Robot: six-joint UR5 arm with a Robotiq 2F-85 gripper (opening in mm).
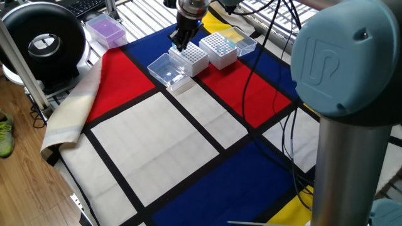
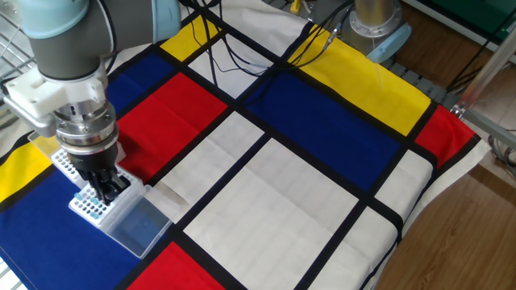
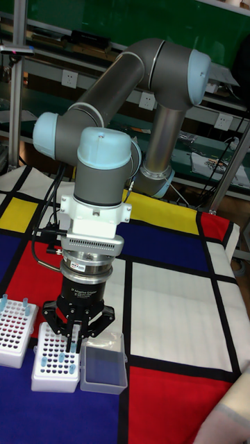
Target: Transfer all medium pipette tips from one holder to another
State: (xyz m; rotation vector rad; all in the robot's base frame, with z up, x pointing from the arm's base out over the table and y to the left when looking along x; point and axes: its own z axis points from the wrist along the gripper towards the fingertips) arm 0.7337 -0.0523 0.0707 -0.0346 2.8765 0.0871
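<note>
In one fixed view, we see the gripper [image 1: 179, 44] hang right over a white tip box [image 1: 190, 58] near the far edge of the table [image 1: 157, 144]. A second tip box [image 1: 218, 49] sits just beside it.

In the other fixed view, the gripper dips to the white tip box. We cannot tell if its fingers are pinched together.

In the tall fixed view, the medium pipette tips [image 3: 55, 361] stand in the white tip box under the gripper. We think it is picking up or setting down one tip. Next it needs a straight, gentle move.

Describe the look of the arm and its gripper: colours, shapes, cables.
The arm is made of grey cylindrical tubes with pale-blue rounded joint caps. A white block with a vented grey band sits at the wrist, with a black cable looping off beside it. Below it hangs the black gripper, round-bodied, with two angular jaws.
</note>
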